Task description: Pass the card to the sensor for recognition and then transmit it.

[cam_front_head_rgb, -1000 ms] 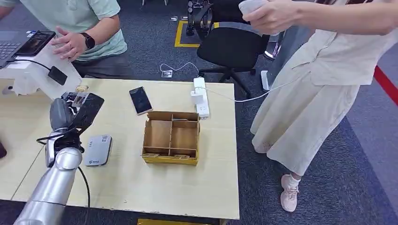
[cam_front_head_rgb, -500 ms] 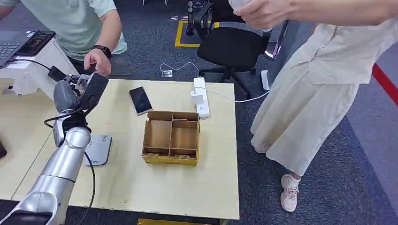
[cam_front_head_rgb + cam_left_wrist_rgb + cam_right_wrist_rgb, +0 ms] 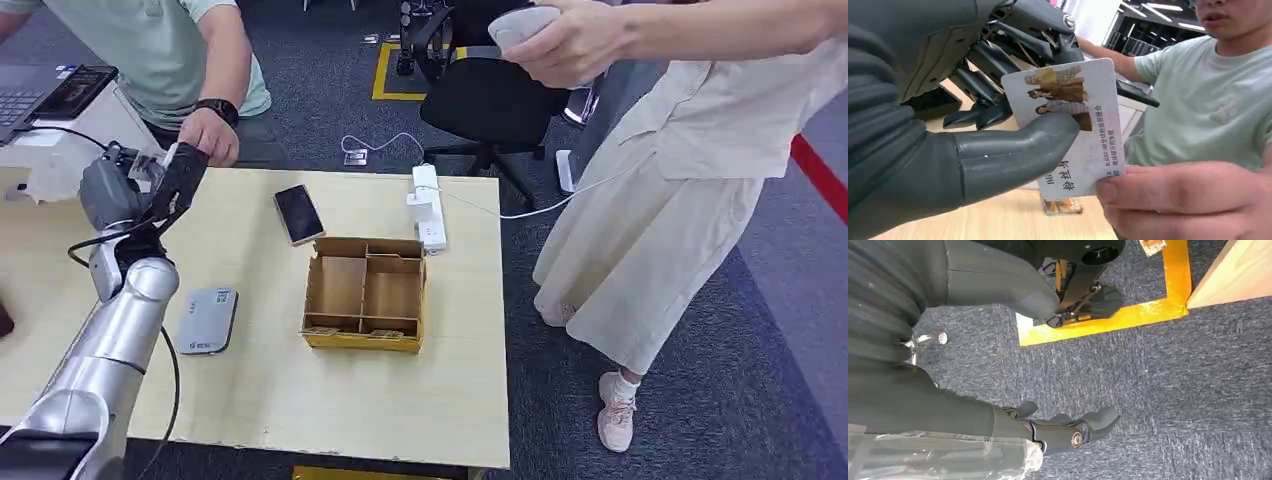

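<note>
Card (image 3: 1075,125): pinched in left hand (image 3: 165,180) above the worktop's (image 3: 300,390) far left edge, offered to person's hand (image 3: 1193,200) for handover; sensor (image 3: 207,320) near left edge; right hand (image 3: 1068,432) hangs empty, fingers loosely curled.

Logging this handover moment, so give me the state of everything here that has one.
card: pinched by the left hand, a person's hand also gripping its edge.
right hand: hanging over carpet, holding nothing, fingers loosely curled.
sensor: flat on the table, nothing on it.
cardboard box: open-topped, divided.
phone: screen dark.
</note>
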Controlling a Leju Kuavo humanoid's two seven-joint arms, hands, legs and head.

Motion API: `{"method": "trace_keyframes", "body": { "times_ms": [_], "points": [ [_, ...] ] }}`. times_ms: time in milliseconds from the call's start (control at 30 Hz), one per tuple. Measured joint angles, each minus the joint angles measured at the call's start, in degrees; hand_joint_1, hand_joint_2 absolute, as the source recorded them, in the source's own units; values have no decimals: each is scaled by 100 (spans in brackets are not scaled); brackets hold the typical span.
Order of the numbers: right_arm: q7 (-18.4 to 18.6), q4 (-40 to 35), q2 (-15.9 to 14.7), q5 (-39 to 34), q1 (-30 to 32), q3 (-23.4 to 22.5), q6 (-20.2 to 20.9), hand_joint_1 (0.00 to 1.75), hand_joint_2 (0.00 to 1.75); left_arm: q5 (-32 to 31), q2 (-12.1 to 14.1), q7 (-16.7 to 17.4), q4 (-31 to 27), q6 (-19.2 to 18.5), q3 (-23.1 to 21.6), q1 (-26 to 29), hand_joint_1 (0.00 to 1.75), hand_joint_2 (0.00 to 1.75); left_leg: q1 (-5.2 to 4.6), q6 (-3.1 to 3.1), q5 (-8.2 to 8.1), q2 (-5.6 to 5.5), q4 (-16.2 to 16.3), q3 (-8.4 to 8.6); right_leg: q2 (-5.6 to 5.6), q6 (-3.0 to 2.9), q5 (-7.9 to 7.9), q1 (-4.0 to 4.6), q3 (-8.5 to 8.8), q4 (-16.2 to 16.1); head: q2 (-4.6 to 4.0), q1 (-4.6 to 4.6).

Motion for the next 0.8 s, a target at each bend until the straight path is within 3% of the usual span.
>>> {"method": "trace_keyframes", "body": {
  "times_ms": [167,200,233,667,700,800],
  "points": [
    [0,6,0,-4,0,4,0,0,175,67,50,-15,24,11,59,33,175,175,0,0,0,-1,0,-1,-1,0,0,0,0,0,0,2],
    [0,7,0,-4,0,7,2,0,175,103,50,-20,31,-20,68,35,21,175,0,0,0,-1,0,-1,-1,0,0,0,1,0,0,0],
    [0,7,0,-4,1,7,2,0,175,136,50,-31,31,-37,79,38,0,175,0,0,0,-1,0,-1,-1,0,0,0,0,0,0,0],
    [-4,13,0,-26,0,63,2,0,175,324,90,-245,-11,-151,107,115,0,175,0,0,0,-1,0,-1,-1,0,0,0,0,0,0,2],
    [-4,13,0,-28,1,74,0,0,175,332,94,-245,-26,-153,107,125,0,0,0,0,0,-1,0,-1,-1,0,0,0,0,0,2,0],
    [-7,13,0,-44,-1,92,2,0,175,376,122,-256,-101,-155,111,162,0,0,0,0,0,0,0,-1,0,0,0,0,0,1,0,2]
  ]
}}
